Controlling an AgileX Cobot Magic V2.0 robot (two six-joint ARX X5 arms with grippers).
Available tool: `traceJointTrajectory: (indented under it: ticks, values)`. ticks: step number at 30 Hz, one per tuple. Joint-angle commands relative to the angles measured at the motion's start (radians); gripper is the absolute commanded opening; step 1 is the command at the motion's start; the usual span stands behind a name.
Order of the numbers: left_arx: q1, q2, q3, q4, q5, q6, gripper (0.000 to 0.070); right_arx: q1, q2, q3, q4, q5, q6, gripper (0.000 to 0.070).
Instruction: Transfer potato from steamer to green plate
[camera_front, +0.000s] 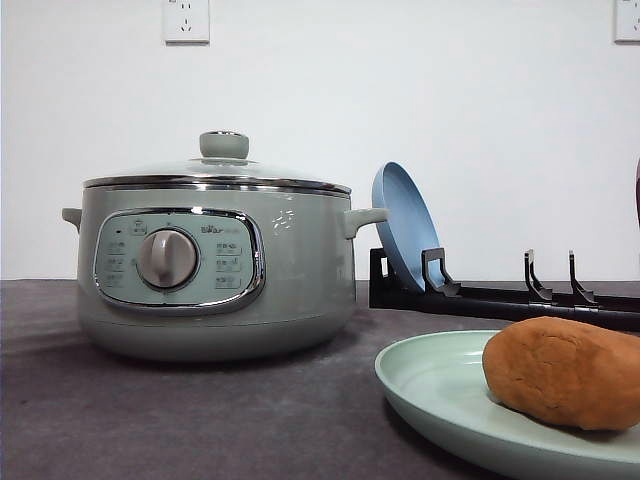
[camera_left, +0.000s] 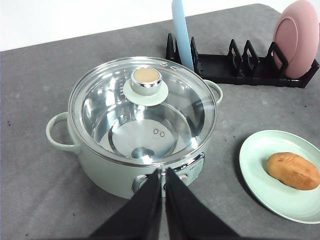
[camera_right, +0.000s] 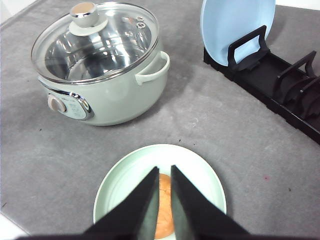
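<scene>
a: where was the potato (camera_left: 293, 170) found?

b: it was seen lying on the green plate (camera_left: 256, 172), right of the steamer (camera_front: 215, 265) and nearer the front, with its long axis roughly left to right. the steamer's glass lid (camera_left: 142, 107) was on and the pot looked empty through it, so the transfer was judged done.

a: which arm was nearer?

b: the right gripper (camera_right: 164, 172) was held directly above the potato, pointing down, fingers nearly closed with a thin gap, nothing grasped. the left gripper (camera_left: 163, 172) was poised over the steamer's near rim, fingers pressed almost together, also empty. only a retreat was judged to be left.
</scene>
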Motion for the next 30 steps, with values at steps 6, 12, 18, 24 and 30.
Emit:
traceJointTrajectory:
  ticks: [6, 12, 18, 24, 30]
  values:
    - [-0.005, 0.003, 0.008, 0.008, 0.002, 0.004, 0.0, 0.005, 0.003, 0.008, 0.011, 0.0, 0.007, 0.0025]
    - [0.001, -0.005, 0.001, 0.022, 0.001, 0.004, 0.0, 0.005, 0.003, 0.008, 0.011, 0.0, 0.007, 0.0025]
    - [0.14, -0.086, -0.243, 0.383, 0.024, 0.032, 0.0, 0.005, 0.003, 0.008, 0.011, 0.0, 0.007, 0.0025]
    - [0.304, -0.309, -0.651, 0.801, 0.007, 0.06, 0.0, 0.005, 0.003, 0.008, 0.011, 0.0, 0.007, 0.0025]
    - [0.35, -0.526, -0.898, 0.856, 0.007, 0.06, 0.0, 0.005, 0.003, 0.008, 0.011, 0.0, 0.008, 0.0025]
